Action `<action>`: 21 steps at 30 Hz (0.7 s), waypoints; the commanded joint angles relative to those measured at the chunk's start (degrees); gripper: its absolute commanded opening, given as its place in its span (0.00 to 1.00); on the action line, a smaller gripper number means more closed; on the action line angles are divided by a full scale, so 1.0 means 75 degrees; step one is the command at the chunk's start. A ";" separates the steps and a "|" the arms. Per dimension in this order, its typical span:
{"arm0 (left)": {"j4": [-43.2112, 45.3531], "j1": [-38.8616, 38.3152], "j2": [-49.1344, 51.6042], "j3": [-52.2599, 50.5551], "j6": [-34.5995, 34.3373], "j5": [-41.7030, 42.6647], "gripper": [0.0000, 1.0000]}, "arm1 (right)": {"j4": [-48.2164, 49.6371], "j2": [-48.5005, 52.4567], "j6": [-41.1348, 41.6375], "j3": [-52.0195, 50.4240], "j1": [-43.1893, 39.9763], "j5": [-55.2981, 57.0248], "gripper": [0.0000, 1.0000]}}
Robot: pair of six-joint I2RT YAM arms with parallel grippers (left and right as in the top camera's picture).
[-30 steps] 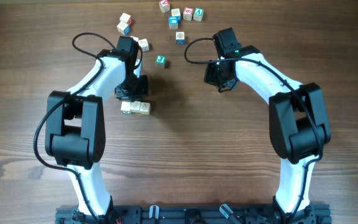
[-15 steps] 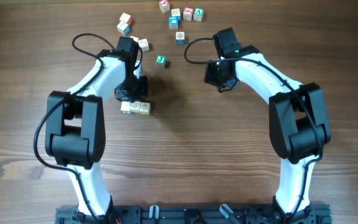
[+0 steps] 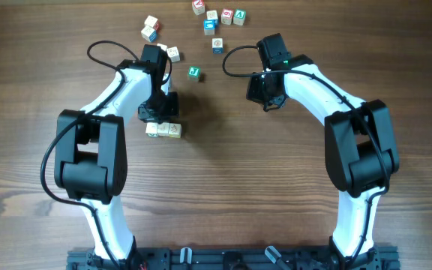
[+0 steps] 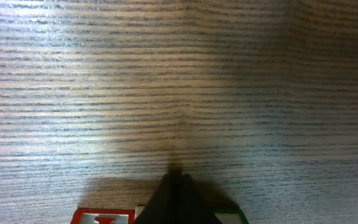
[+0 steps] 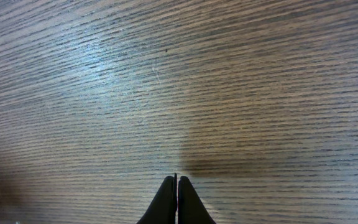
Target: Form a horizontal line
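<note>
The horizontal line (image 3: 163,129) is a short row of pale letter cubes lying edge to edge left of the table's middle. My left gripper (image 3: 159,114) hovers right over its far side, pointing down. In the left wrist view its fingers (image 4: 176,182) are pressed together, with a red-framed cube (image 4: 103,217) at the lower left and a green-edged cube (image 4: 236,218) at the lower right. My right gripper (image 3: 268,96) is shut and empty over bare wood, and it also shows in the right wrist view (image 5: 176,183).
Several loose letter cubes lie at the far edge: a green one (image 3: 193,72), a pale one (image 3: 172,53), a blue one (image 3: 151,34), another blue one (image 3: 209,26) and a red one (image 3: 226,15). Black cables loop off both wrists.
</note>
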 commanded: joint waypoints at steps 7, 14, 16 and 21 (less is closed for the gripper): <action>-0.0044 0.0006 0.0117 -0.0050 -0.0079 -0.0099 0.04 | -0.0032 -0.0242 0.0111 0.0023 0.0020 -0.0023 0.04; -0.0096 0.0006 0.0117 -0.0050 -0.0076 -0.0099 0.04 | -0.0032 -0.0242 0.0111 0.0023 0.0020 -0.0023 0.04; -0.0099 0.0006 0.0117 -0.0050 -0.0076 -0.0099 0.04 | -0.0032 -0.0242 0.0111 0.0023 0.0020 -0.0023 0.04; -0.0099 0.0006 0.0117 -0.0050 -0.0079 -0.0102 0.04 | -0.0035 -0.0242 0.0111 0.0023 0.0020 -0.0023 0.05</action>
